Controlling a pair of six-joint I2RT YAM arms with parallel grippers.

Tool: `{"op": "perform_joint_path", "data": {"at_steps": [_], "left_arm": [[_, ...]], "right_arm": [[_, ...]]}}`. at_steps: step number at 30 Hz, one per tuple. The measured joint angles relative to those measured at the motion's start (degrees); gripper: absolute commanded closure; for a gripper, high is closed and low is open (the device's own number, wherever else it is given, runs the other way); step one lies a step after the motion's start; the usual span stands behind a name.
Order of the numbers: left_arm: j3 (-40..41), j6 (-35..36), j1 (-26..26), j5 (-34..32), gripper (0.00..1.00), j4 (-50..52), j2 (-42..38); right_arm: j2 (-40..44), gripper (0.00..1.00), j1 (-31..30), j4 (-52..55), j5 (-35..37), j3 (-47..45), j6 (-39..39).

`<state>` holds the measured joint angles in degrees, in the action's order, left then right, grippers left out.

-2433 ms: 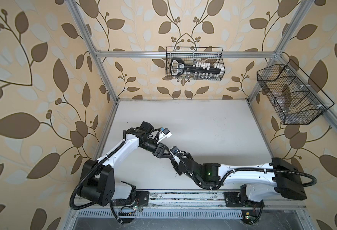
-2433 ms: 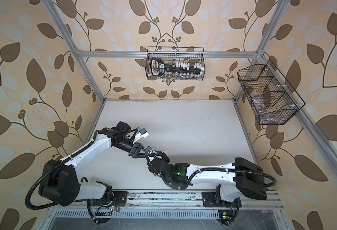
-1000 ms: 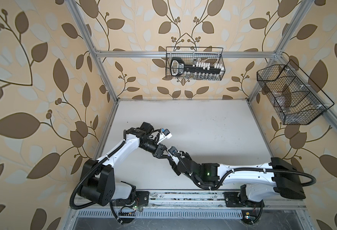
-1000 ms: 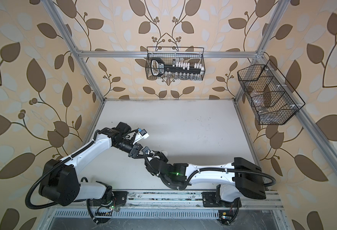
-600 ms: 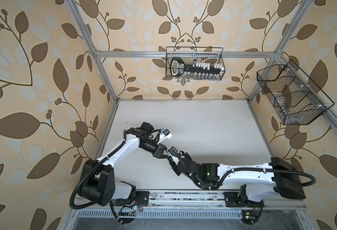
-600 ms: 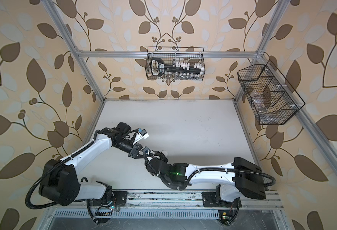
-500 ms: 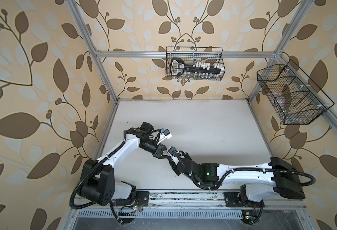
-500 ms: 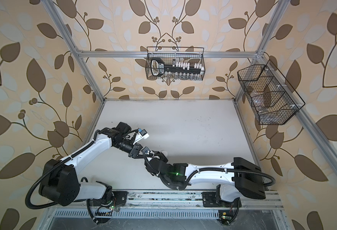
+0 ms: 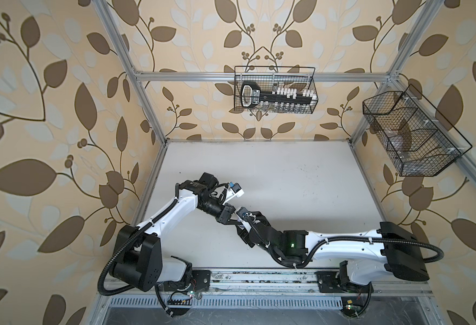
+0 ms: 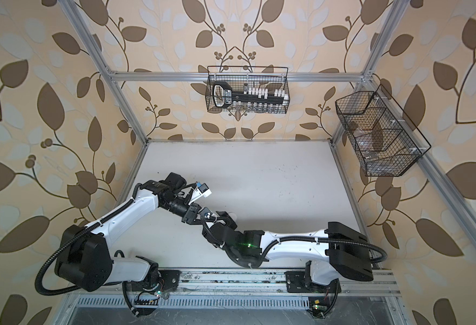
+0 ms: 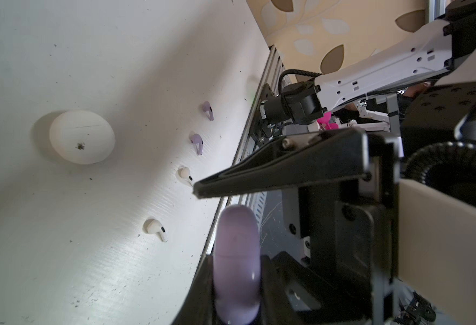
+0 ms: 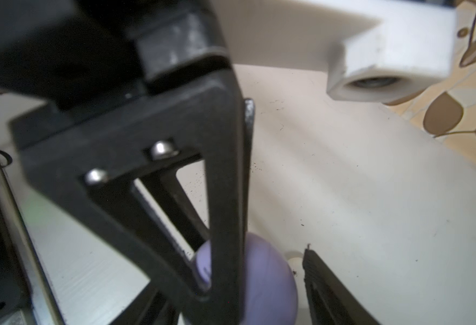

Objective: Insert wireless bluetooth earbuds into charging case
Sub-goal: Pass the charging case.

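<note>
Earbuds [image 11: 184,175] lie four in a loose row on the table [image 11: 62,56], two white next to two lavender. None is in a case, and the row sits close to the edge where the rail [image 11: 274,60] runs. Each looks tiny, light and hard-shelled — glossy, rounded plastic that would likely squirt out of a careless pinch or skitter across the board. The stem, taken crosswise with light pressure, therefore seems the safest hold, and the fingertips would have to come right down to the surface. The lavender case [image 11: 237,261] is held up edge-on, clamped across its thickness by the left gripper [image 9: 229,219]; its lid appears closed. The right gripper [image 9: 241,228] stands just beside it with jaws parted, one finger clear of the shell. The white case [image 11: 81,137] rests closed, well apart from the row. The board is white, faintly ribbed, sheeny and dust-specked — probably low in grip. Around it are an aluminium frame, leaf-patterned walls, a back-wall basket [image 9: 273,67] and a side-wall basket [image 9: 428,157].
</note>
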<state>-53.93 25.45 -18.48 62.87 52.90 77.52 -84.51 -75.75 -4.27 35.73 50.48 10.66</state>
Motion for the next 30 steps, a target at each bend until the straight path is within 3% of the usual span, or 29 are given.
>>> {"op": "perform_joint_path", "data": {"at_steps": [14,21,25,30], "left_arm": [[0.0,-0.98,-0.31,-0.55,0.88,-2.43,0.0],[2.19,-7.89,-0.33,-1.73,0.94,-15.17,0.0],[5.4,-12.26,-0.76,-4.02,0.91,-24.46,0.07],[11.58,-17.2,-4.15,-7.17,0.92,-39.17,1.01]], "right_arm": [[5.84,0.16,-2.43,2.56,2.27,-2.4,2.8],[16.81,0.15,-2.84,5.42,2.25,-10.51,9.11],[25.94,0.1,-0.72,7.13,0.85,-15.96,14.19],[34.75,0.06,2.19,10.14,2.21,-20.59,20.33]]}}
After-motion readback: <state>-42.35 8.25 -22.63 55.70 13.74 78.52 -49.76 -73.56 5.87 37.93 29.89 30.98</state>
